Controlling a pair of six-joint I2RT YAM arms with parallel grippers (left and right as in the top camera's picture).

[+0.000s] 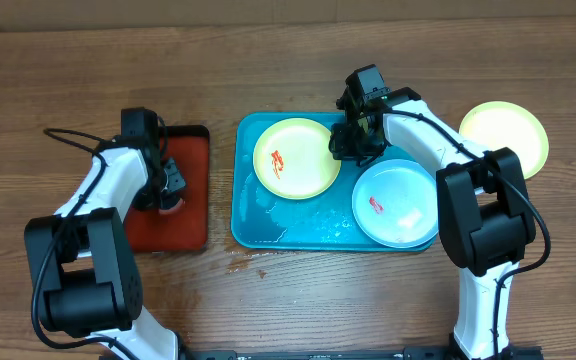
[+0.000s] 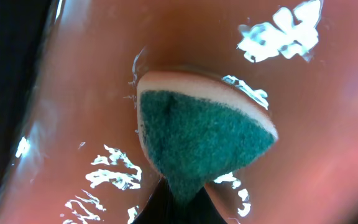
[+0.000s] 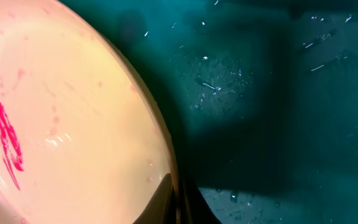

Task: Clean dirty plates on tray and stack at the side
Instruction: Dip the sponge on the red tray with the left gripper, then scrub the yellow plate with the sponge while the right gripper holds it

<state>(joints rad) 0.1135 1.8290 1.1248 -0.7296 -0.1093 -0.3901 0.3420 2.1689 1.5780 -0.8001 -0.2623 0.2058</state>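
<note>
Though wet beside tray point(image 1: 303, 225), wooden table point(image 1: 318, 50).

The overhead view looks straight down on the table point(image 1: 298, 310) from well above, with the arm bases at the lower edge of the picture. It takes in the left arm point(image 1: 98, 200), the right arm point(image 1: 438, 150), the blue tray point(image 1: 258, 225) and the red tray point(image 1: 183, 230).

The left wrist view sits very close over the wet red tray point(image 2: 328, 155). A sponge point(image 2: 204, 140) fills its middle and the dark jaws show at the bottom edge. It shares the sponge point(image 1: 168, 204) with the overhead view.

The right wrist view is just as close, looking along the jaws at the rim of the yellow plate point(image 3: 73, 124) and the blue tray's floor point(image 3: 278, 93). It shares that plate point(image 1: 296, 158) with the overhead view.
</note>
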